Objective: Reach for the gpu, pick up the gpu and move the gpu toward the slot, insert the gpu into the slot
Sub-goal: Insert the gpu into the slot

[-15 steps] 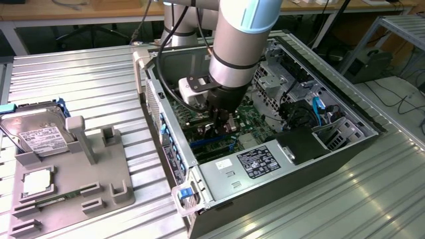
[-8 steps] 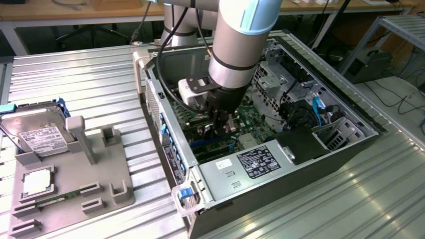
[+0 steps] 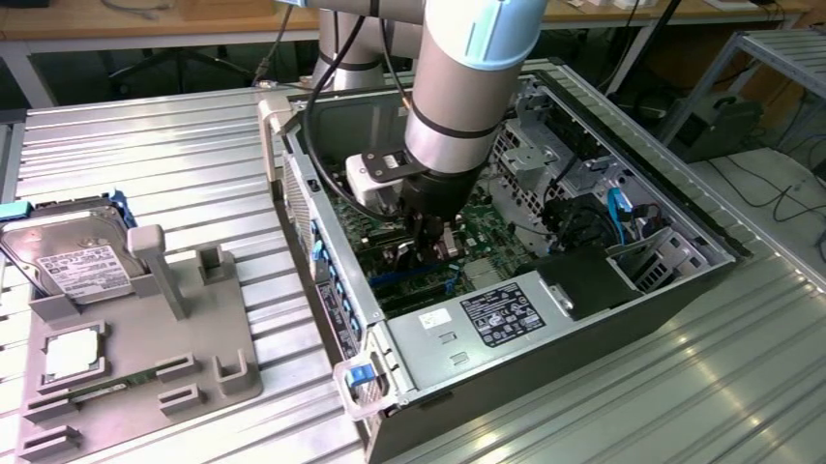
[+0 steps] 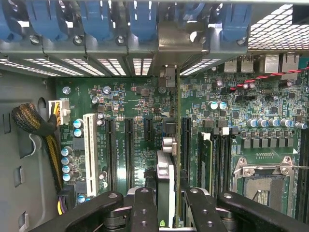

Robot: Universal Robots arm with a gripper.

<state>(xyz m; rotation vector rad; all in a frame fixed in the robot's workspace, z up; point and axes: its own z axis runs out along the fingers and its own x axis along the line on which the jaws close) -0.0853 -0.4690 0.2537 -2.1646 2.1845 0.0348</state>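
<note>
1. Deep inside the open computer case (image 3: pixel 671 290), we see our gripper (image 3: pixel 432 242) lowered over the motherboard (image 4: pixel 125 92), with the arm (image 3: pixel 465 87) coming straight down from above.

2. Our jaws stand partly closed on the gpu (image 4: pixel 177 145); in the wrist view the two black fingers (image 4: pixel 145 208) sit on either side of the thin card, which passes edge-on between them.

3. So the gpu lies directly between the jaws, not off to a side. Its long axis runs away from the wrist toward the case's rear wall, where its silvery bracket (image 4: pixel 181 43) meets the row of blue slot clips (image 4: pixel 143 19).

4. That axis runs parallel to the dark expansion slots (image 4: pixel 129 150) on the board. The card's lower edge appears to sit along the slot (image 4: pixel 185 140) just beside it, though we cannot tell whether the edge is seated or just above the slot.

5. We judge the task to be at the insertion step: the relation that matters is card edge over slot, straight down along the gripper's own line.

6. On the table (image 3: pixel 155 135) at the exterior view's left, the grey fixture (image 3: pixel 142 329) holds the hard drive (image 3: pixel 72 256), well apart from the work.
</note>
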